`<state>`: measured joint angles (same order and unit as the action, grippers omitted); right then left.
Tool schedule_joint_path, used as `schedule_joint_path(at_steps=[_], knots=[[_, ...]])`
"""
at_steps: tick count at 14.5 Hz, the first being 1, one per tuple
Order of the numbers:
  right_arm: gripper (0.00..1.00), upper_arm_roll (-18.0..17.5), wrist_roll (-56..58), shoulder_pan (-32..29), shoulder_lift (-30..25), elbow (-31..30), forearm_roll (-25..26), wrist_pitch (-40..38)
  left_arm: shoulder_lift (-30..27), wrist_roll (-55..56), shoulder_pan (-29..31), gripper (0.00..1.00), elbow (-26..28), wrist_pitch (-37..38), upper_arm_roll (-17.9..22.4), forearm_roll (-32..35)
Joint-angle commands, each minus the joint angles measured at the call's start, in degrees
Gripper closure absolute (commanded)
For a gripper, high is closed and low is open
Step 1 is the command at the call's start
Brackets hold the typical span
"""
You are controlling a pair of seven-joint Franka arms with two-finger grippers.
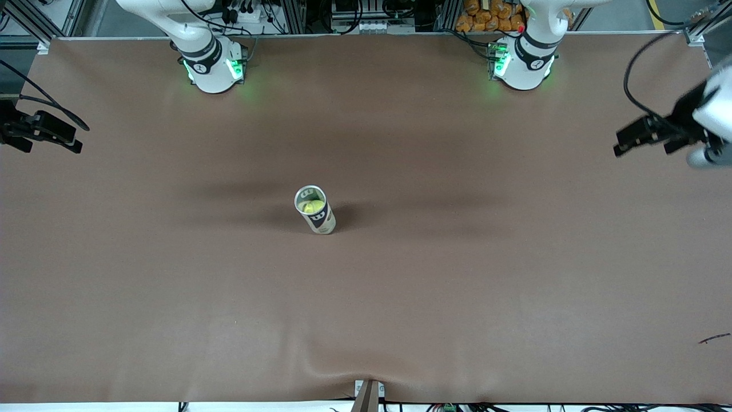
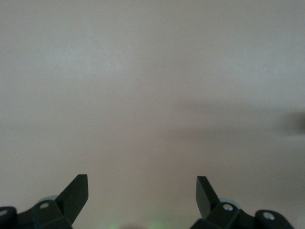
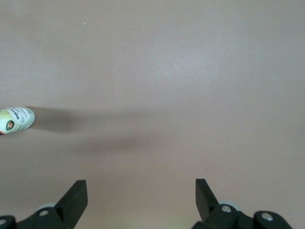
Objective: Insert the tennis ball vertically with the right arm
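A clear tennis ball can (image 1: 318,217) with a dark label stands upright in the middle of the brown table. A yellow-green tennis ball (image 1: 310,206) sits inside it, seen through the open top. My right gripper (image 1: 71,143) is open and empty, over the table's edge at the right arm's end, well away from the can. In the right wrist view its open gripper (image 3: 140,186) is over bare table, with the can (image 3: 16,120) at the frame's edge. My left gripper (image 1: 620,143) is open and empty over the left arm's end of the table (image 2: 141,181).
The two arm bases (image 1: 214,68) (image 1: 523,66) stand at the table's back edge. A small dark scrap (image 1: 715,339) lies near the front corner at the left arm's end. A metal bracket (image 1: 369,395) sits at the front edge.
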<state>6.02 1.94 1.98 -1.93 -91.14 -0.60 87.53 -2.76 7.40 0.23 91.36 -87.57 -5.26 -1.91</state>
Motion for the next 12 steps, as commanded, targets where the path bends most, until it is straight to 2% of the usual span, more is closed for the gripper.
schedule_joint_path(at_steps=[1, 4, 7, 9, 12], knots=[[0.00, -0.9, -0.7, -1.2, -0.4, 0.7, 1.0, -0.8, -5.6, -0.5, -2.6, 0.00, 4.8, -0.2, 1.2, -0.9], [0.00, -0.9, -0.7, -1.2, -0.4, 0.8, 1.0, -0.8, -9.4, -0.5, -4.5, 0.00, 8.6, 0.0, 3.4, -0.4], [0.00, -0.9, -0.7, -1.2, -0.4, 0.8, 1.0, -0.8, -9.6, -0.2, -5.2, 0.00, 8.2, 1.4, 5.4, 0.5], [0.00, -0.9, -0.7, -1.2, -0.4, 0.8, 1.0, -0.8, -9.1, -0.3, -6.3, 0.00, 7.7, 1.4, 6.7, 3.5], [0.00, -0.9, -0.7, -1.2, -0.4, 0.7, 1.0, -0.8, -8.7, 0.4, -6.6, 0.00, 7.5, 1.4, 6.9, 3.9]])
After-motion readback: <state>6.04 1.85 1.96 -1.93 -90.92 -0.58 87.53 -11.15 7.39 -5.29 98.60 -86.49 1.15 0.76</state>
